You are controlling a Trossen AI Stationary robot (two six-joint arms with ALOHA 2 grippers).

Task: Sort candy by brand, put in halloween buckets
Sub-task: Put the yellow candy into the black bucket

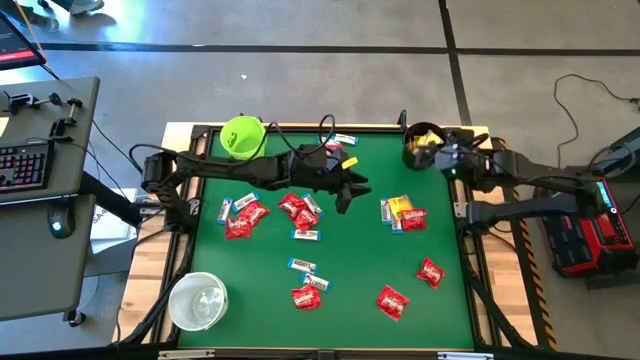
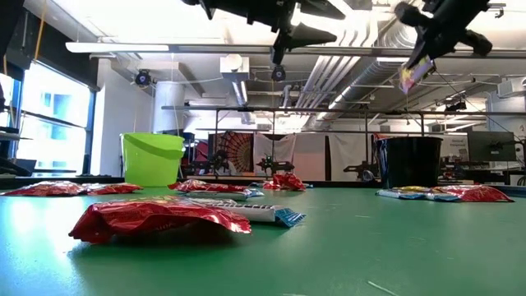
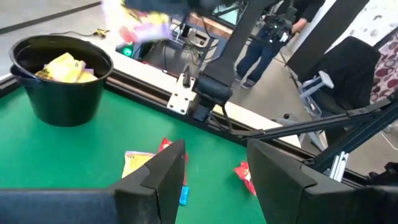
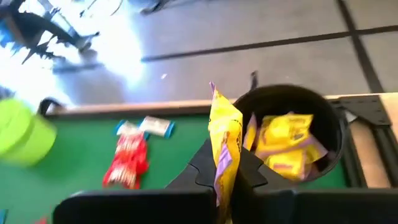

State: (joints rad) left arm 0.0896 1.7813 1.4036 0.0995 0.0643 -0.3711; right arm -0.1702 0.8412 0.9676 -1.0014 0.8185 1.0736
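— Item one: what did your right gripper [image 4: 227,177] hold?
— Fingers clamped on a yellow packet [image 4: 225,140], just beside the black bucket [image 4: 333,134] holding more yellow.
— Item two: your left gripper [image 3: 214,177]?
— Fingers apart, empty, above mid-table; red packets [image 1: 300,210] below.

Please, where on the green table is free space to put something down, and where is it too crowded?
Free: the strip between the white bucket and the white-and-blue bars, and the middle between the left candy cluster and the yellow and red packets. Crowded: that left cluster below the left end effector.
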